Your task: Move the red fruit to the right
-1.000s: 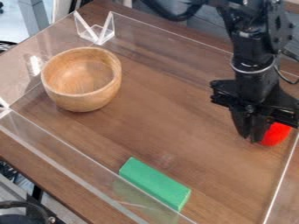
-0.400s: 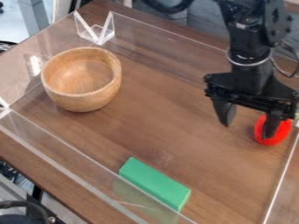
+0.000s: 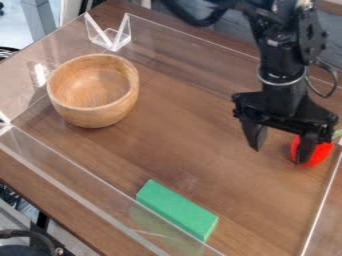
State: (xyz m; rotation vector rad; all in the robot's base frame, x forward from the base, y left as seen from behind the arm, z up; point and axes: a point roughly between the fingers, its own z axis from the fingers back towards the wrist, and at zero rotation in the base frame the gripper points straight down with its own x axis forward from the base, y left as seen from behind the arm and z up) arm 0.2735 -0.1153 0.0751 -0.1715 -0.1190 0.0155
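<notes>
Pincer (image 3: 278, 146) wide, at the right of the frame, pointing down, black arm above it running up to the top edge. 1 finger on the left hangs clear over the wood; the other side overlaps the red fruit (image 3: 311, 151) in view. Nothing seen clamped between the 2 sides; whether the pincer touches the fruit, cannot tell. Red fruit sits on the worktop (image 3: 174, 130) at the right edge of the frame, partly hidden. Wooden bowl (image 3: 92, 90) at upper left. Green block (image 3: 177, 210) lies at lower centre, tilted down to the right, well apart from the bowl.
</notes>
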